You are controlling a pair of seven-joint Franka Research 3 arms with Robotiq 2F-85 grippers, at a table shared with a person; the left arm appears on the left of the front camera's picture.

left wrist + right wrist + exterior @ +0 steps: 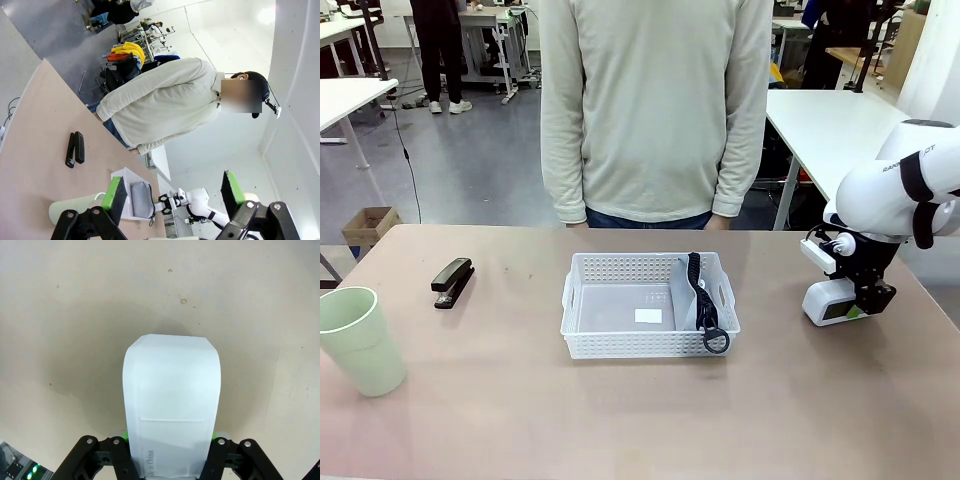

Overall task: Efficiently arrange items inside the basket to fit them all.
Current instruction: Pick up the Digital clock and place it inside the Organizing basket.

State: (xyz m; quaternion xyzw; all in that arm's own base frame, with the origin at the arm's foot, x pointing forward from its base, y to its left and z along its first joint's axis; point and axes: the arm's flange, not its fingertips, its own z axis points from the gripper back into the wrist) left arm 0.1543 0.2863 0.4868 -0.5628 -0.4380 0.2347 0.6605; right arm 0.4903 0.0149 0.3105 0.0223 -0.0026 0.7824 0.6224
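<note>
**Right tool** [858, 305] was clamped on the white digital clock [825, 300], which stood on the counter [620, 420] at far right, well apart from the basket [640, 345]. **Left tool** [172, 192] was held wide and empty.

**Progress (judged):** one item of four was packed. Of the items, only the grey zip pouch [686, 296] lay in the basket. It stood on edge at the right end, with its black strap [710, 335] draped over the near wall. The black stapler [452, 281] and pale green cup [362, 340] sat outside, at left.

**Surroundings:** the counter was plain, tan and matte. Beyond it were a person in a pale sweater [655, 110], white tables [830, 120], a grey floor and a cardboard box [368, 225].
</note>
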